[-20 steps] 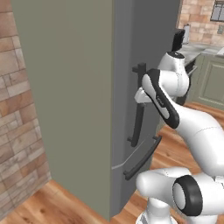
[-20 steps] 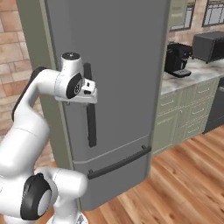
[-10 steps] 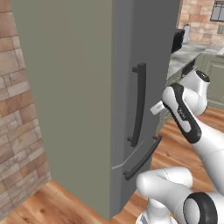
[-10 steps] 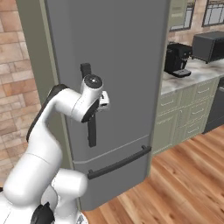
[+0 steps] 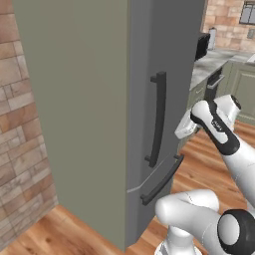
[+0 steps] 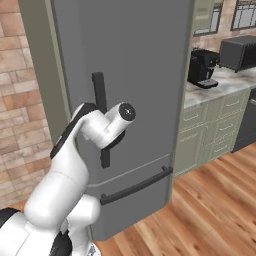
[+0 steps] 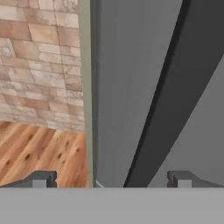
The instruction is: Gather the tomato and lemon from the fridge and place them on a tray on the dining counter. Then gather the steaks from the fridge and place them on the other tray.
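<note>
Pincer [image 7: 111,178] lower now, wide apart, before closed grey fridge [image 6: 135,75], dark handle [image 5: 157,119].

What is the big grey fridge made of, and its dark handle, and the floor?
The fridge looks like smooth painted or brushed metal: flat, even grey with a soft sheen. Its upright handle looks like dark matte metal or plastic, a plain black bar; the picture cannot settle which. The floor looks like polished wood: orange-brown planks with grain lines. It is all rendered, so these are looks only.
</note>
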